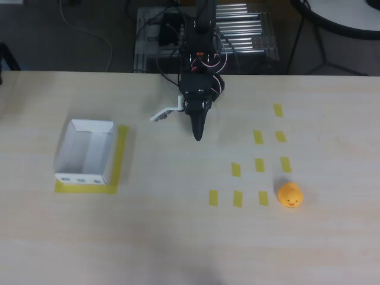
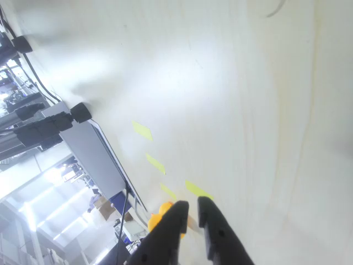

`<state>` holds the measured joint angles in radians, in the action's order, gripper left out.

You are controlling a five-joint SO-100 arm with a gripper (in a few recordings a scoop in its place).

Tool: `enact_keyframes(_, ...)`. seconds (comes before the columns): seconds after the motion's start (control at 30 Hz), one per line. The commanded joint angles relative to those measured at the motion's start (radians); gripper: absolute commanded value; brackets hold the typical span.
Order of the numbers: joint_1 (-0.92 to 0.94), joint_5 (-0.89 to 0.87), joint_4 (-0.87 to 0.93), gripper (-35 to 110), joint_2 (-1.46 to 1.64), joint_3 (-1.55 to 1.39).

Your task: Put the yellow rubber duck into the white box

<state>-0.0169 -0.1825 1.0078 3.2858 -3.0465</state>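
- Far left in the overhead view, the white box (image 1: 86, 152) sits open-topped on the table (image 1: 178, 237), with a strip of yellow tape (image 1: 120, 155) running along its right side and under its near edge. Nothing lies inside it.
- Moving right to the middle, the gripper (image 1: 198, 135) hangs over bare tabletop, its tip pointing toward the near edge. The fingers look drawn almost together with nothing between them; the wrist view shows the same, two dark fingers (image 2: 216, 232) with just a thin slit of table between.
- Further right, a scatter of small yellow tape rectangles (image 1: 259, 165) marks the table between gripper and toy.
- Far right and nearer the front edge, the yellow rubber duck (image 1: 290, 195) stands alone, just beside the last tape rectangle of the near row, well apart from the gripper.
- So the key relation: the duck lies to the right of and nearer than the gripper tip, on the opposite side from the box. In the wrist view the duck (image 2: 161, 213) peeks out just behind the fingertips.
- The likely call: swing right and reach nearer, spreading the fingers before closing on the rounded toy.
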Motion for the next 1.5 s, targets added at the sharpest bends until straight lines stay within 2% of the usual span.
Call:
enact_keyframes(0.0,0.003,-0.017,0.011,0,0.051,-0.015)
enact_keyframes(0.9,-0.012,0.003,0.009,0,0.051,-0.014)
enact_keyframes(1.0,0.002,0.067,-0.081,0,0.005,0.006)
enact_keyframes(1.1,0.034,0.135,-0.212,0,-0.164,0.149)
enact_keyframes(1.2,0.026,0.222,-0.212,0,-0.416,0.434)
enact_keyframes(1.37,-0.069,0.42,0.02,5,-0.785,0.973)
enact_keyframes(1.43,-0.109,0.505,0.155,17,-0.905,1.143)
enact_keyframes(1.47,-0.127,0.601,0.224,23,-0.963,1.213)
